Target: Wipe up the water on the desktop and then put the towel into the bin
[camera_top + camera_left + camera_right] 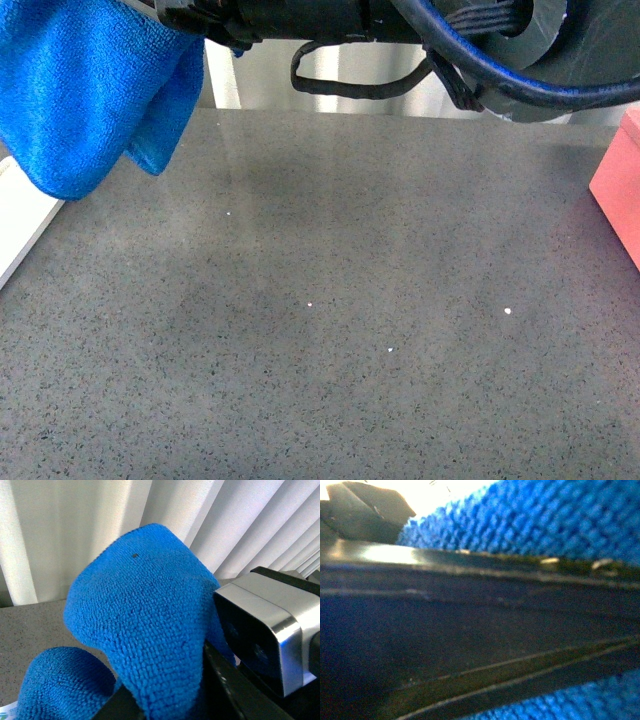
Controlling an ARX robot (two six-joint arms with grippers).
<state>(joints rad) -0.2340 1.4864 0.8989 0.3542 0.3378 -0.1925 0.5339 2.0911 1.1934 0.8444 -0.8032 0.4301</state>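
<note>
The surface [330, 340], near part: bare dark-grey speckle. Midway, a few bright specks [508, 311]; droplets or glints, cannot tell. White slab [20, 225] at the left edge, pink block [620, 190] at the right. Further back, far left, the towel [85, 95] hangs clear of the surface, off the end of the arm [340, 15] reaching across from the right.

The left gripper [165, 705] and right gripper [200, 25] are both at the towel. Cloth hides the jaws; both are mostly closed, but I cannot tell which bears the load.

Judgement: bin leg. No bin in view, so locate it first. Keep the hanging tail off the surface. Release one hold only once the other is sure.

Only the left wrist view shows a silver camera housing [270, 635] just beside the cloth, with pleated curtain [75, 530] behind. Right wrist view: blurred blue pile against a dark bar [470, 630], a dark grey shape and bright background at the upper left. Only the right wrist view shows none of the surface.
</note>
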